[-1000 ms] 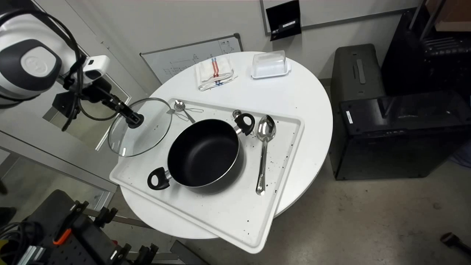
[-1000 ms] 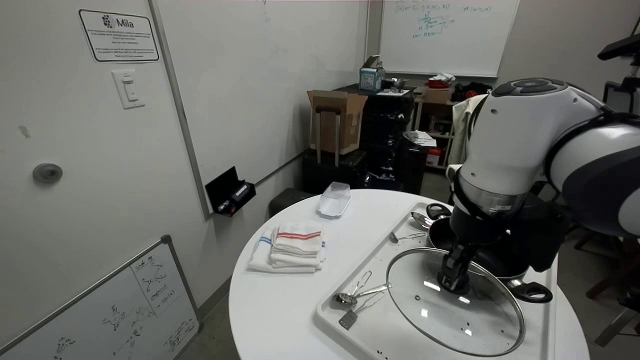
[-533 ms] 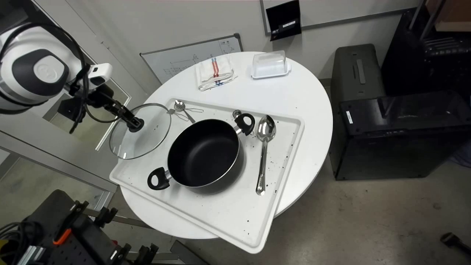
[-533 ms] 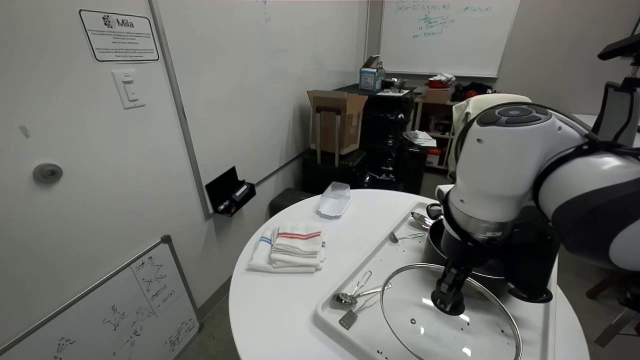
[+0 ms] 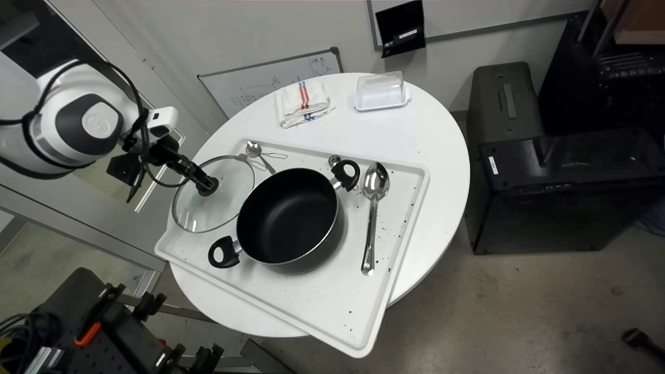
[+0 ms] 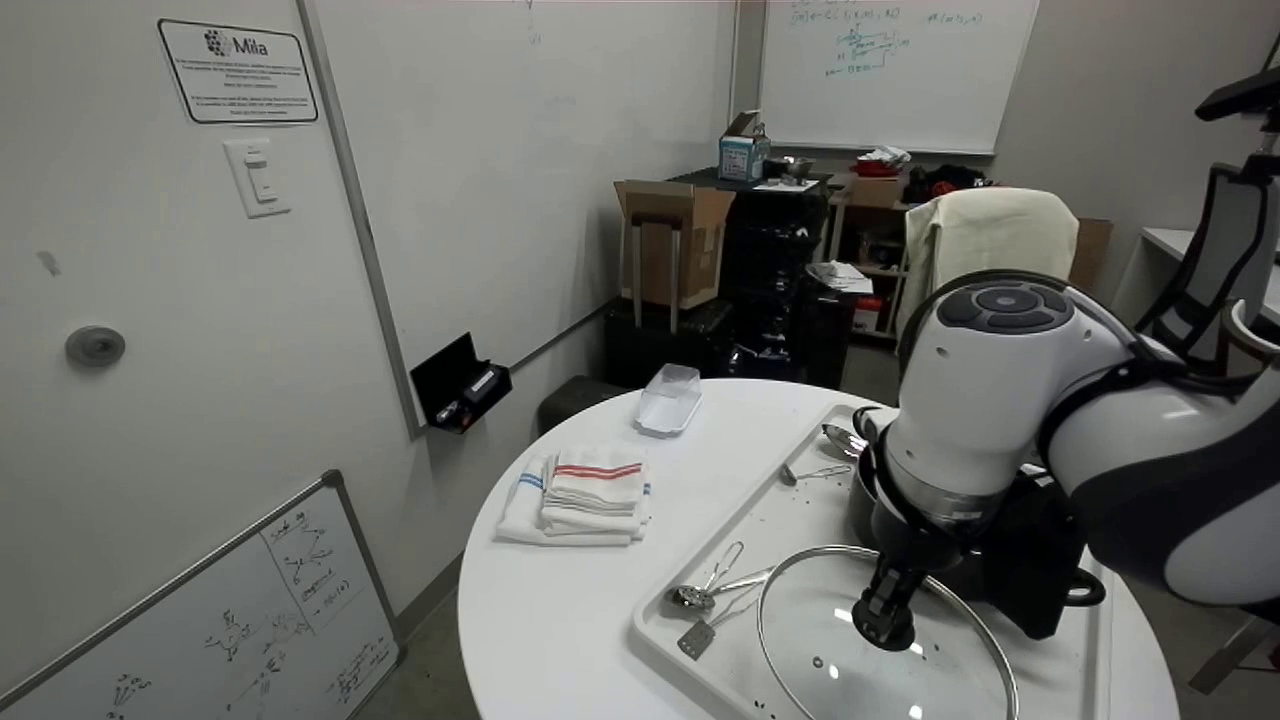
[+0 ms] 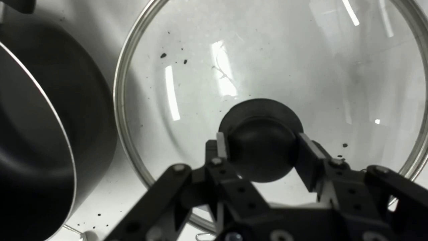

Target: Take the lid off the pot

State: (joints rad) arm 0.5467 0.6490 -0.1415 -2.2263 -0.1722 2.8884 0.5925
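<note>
The lid [image 5: 222, 201] is off the pot [image 5: 288, 215] and held just beside it, across the pot from the long spoon [image 5: 372, 213], so the pot's mouth is wholly uncovered. The jaws are clamped on the lid's dark knob [image 7: 262, 150], one pad to each side — a sensible hold, I judge, since the knob sits at the lid's centre and the weight should hang fairly evenly from it.

The pot stands upright on the white tray [image 5: 327, 306], its loop handles [image 5: 230, 251] free; a lid that lifts straight away probably needs nobody to steady what is under it. The tray lies on the round worktop [image 5: 428, 132] and offers flat ground next to the pot, which is likely why the lid is held there. Whether the rim touches the tray or the pot's outer wall I cannot tell; in the wrist view rim and wall run very close.

Small utensils [image 5: 253, 149] lie near the pot too, and in an exterior view the rim overlaps one of their handles — a possible cause of tilt on landing. The folded towels [image 5: 304, 104] sit well apart from the pot, presumably kept out of the way. The removal itself looks done; lowering and releasing seem to remain.
</note>
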